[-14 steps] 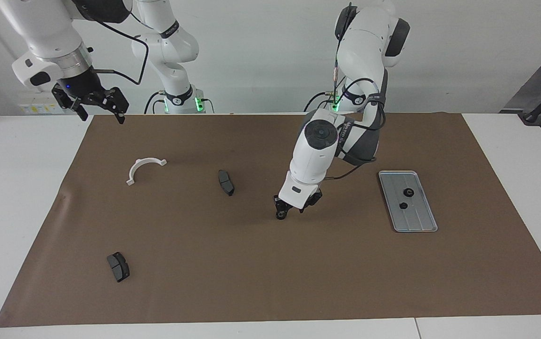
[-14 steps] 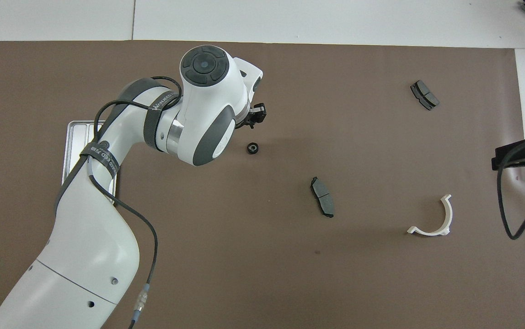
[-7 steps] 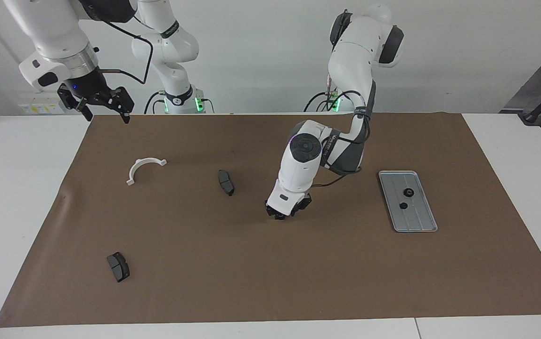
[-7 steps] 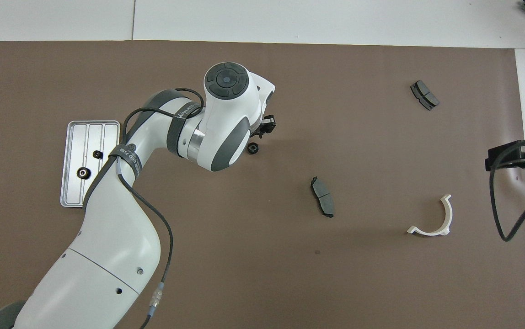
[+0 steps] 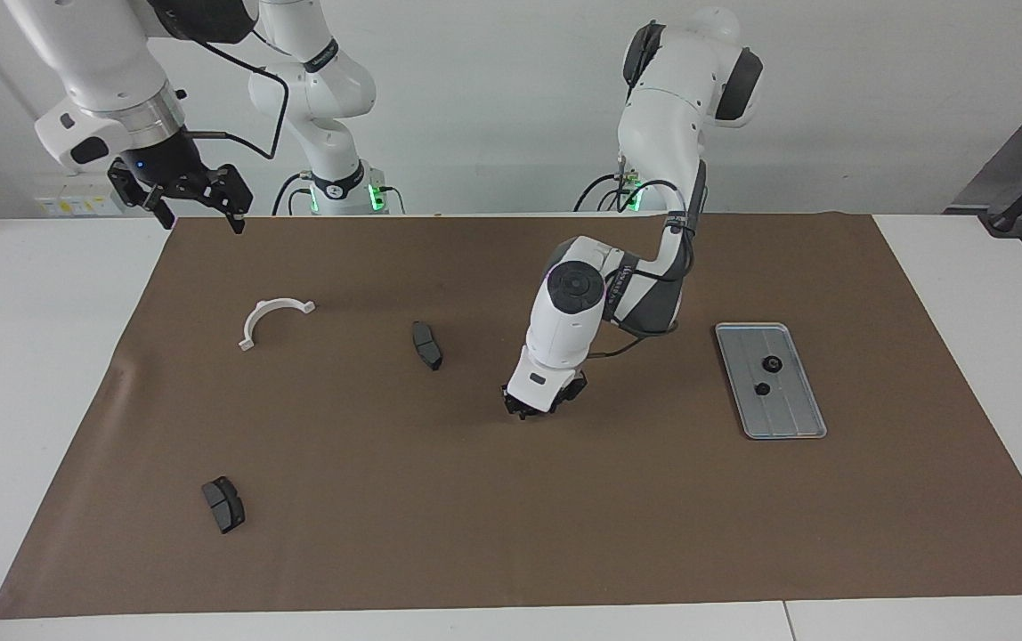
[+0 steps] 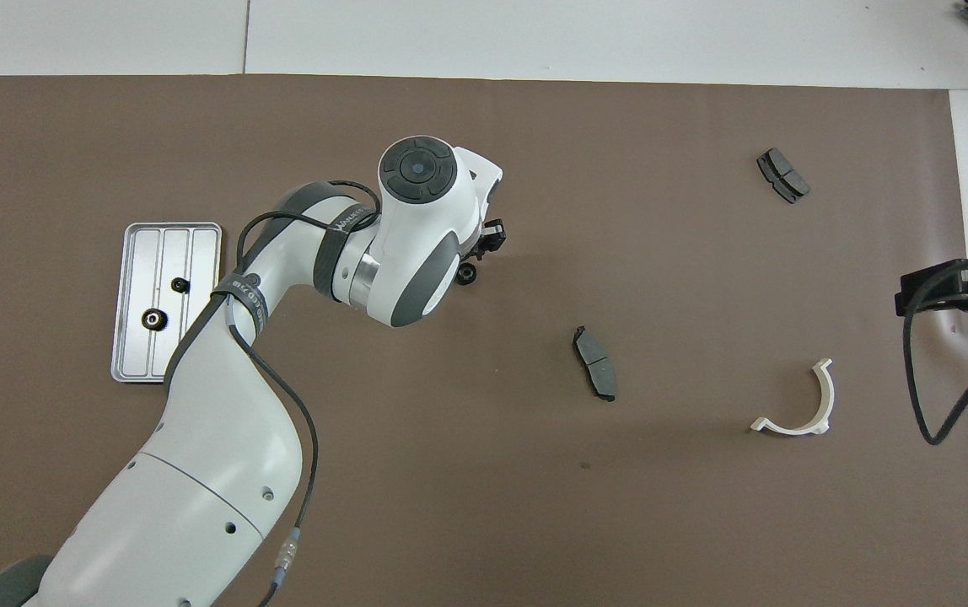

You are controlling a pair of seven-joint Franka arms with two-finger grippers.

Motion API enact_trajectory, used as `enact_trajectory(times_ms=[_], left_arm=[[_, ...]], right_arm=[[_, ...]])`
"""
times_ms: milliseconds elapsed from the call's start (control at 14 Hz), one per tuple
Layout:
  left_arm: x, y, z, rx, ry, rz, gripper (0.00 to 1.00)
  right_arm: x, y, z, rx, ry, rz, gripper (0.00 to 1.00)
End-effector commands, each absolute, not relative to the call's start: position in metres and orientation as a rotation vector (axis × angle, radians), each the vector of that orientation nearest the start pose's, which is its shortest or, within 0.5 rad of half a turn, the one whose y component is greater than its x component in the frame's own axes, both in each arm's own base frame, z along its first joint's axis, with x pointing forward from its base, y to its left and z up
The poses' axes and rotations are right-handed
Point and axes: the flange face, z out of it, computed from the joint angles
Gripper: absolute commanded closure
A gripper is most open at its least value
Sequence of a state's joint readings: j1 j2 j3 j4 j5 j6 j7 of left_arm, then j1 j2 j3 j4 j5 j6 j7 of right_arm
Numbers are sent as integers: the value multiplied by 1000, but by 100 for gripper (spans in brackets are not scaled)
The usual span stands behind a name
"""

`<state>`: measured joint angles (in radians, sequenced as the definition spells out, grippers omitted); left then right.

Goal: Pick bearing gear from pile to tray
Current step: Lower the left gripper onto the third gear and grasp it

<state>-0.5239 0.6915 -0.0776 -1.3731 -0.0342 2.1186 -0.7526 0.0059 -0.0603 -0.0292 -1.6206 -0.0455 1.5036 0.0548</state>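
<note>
Lowered since the earlier frame, the left gripper (image 5: 526,411) now sits at the small black ring (image 6: 466,274) near the brown mat's (image 5: 511,534) centre, forearm tilted steeply down; whether its fingers pinch the ring cannot be told. Right gripper (image 5: 195,203), spread, waits above the mat's right edge. Tray (image 5: 794,418) holds two rings; bare mat surrounds it.
</note>
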Motion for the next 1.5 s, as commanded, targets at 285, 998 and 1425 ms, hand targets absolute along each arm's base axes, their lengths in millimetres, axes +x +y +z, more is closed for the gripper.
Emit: enact_trajectory(times_ms=[285,998,1425], left_arm=[[592,-411,308,-3200,-301,-14,45],[590,-411,306,-3194,-295,-9,61],[591,-410,306,-3191,-291,-11,77]], right_arm=[[521,-28,626,-3161,130,105,0],[521,-28,625,-3161,127,105,0],[521,-27,626,-3159,127,102,0]])
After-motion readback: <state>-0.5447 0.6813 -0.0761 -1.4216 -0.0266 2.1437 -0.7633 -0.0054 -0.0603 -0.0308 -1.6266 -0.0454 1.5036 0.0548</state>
